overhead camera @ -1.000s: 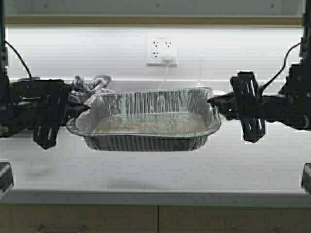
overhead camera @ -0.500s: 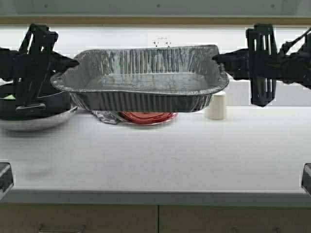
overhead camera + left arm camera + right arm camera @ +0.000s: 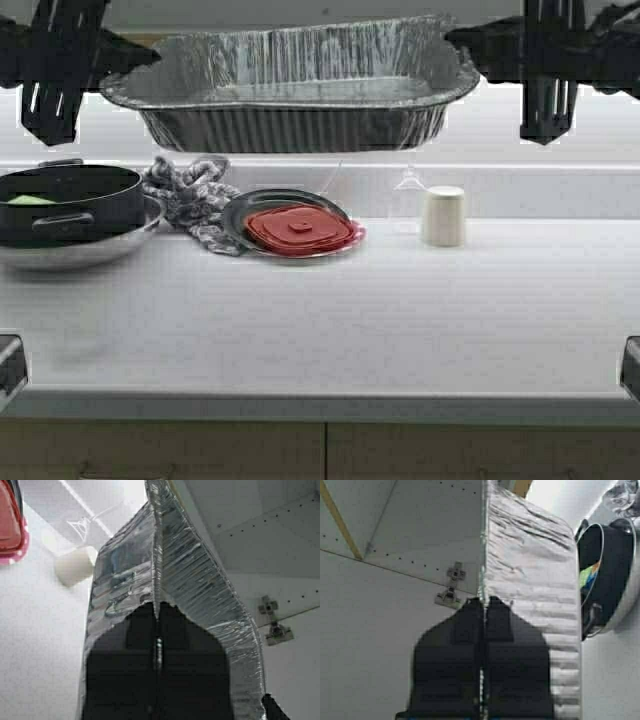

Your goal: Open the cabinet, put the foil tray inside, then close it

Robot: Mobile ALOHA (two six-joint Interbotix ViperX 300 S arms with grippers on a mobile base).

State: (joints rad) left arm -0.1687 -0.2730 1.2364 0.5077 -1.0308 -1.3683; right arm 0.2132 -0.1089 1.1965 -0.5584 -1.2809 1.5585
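The foil tray (image 3: 290,95) hangs level high above the counter, near the top of the high view. My left gripper (image 3: 125,62) is shut on the rim of its left end, and my right gripper (image 3: 465,50) is shut on the rim of its right end. In the left wrist view my gripper (image 3: 157,610) pinches the tray's rolled rim (image 3: 156,555). In the right wrist view my gripper (image 3: 484,602) pinches the rim (image 3: 484,540) likewise. The cabinet's white inner panels with a hinge show in the left wrist view (image 3: 272,625) and the right wrist view (image 3: 451,587); its doors are out of view.
On the counter (image 3: 320,320) below stand a black pot (image 3: 60,200) in a steel bowl, a grey cloth (image 3: 190,195), a dark plate with a red lid (image 3: 300,228) and a cream cup (image 3: 443,215). Base cabinet fronts run along the bottom edge.
Both arms have raised the tray from just over the counter to the top of the view. The plate, cloth, pot and cup behind it now show.
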